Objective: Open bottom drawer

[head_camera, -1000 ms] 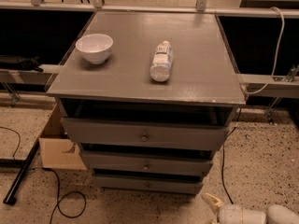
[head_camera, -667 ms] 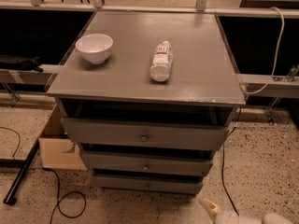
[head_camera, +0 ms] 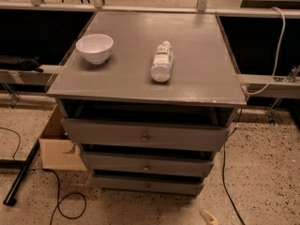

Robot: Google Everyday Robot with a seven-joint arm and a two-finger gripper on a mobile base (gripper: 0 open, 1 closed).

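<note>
down at the bottom edge of the camera view, only a pale tip of the tool [head_camera: 208,217] pokes in, low over the floor and a bit right of the drawers. can't tell if it's apart or together, too little of it shows. the bottom drawer [head_camera: 117,183] is the lowest and slimmest of the three grey fronts under the desk [head_camera: 197,86]. it looks pushed in to me, with its tiny round knob [head_camera: 148,187] dead centre.

stuff i'd worry about: that knob is small and sits right under the middle drawer [head_camera: 187,167], which has its own knob straight above, so coming in a touch high probably grabs the wrong one. a little round knob like that could also slip out of the grip mid pull. there's a black cable [head_camera: 223,163] trailing down to the floor by the right corner, near the tool, and it might snag. a hard yank could also jolt the whole desk, and the bottle [head_camera: 162,62] lying on its side near the bowl [head_camera: 94,48] could roll off.
</note>
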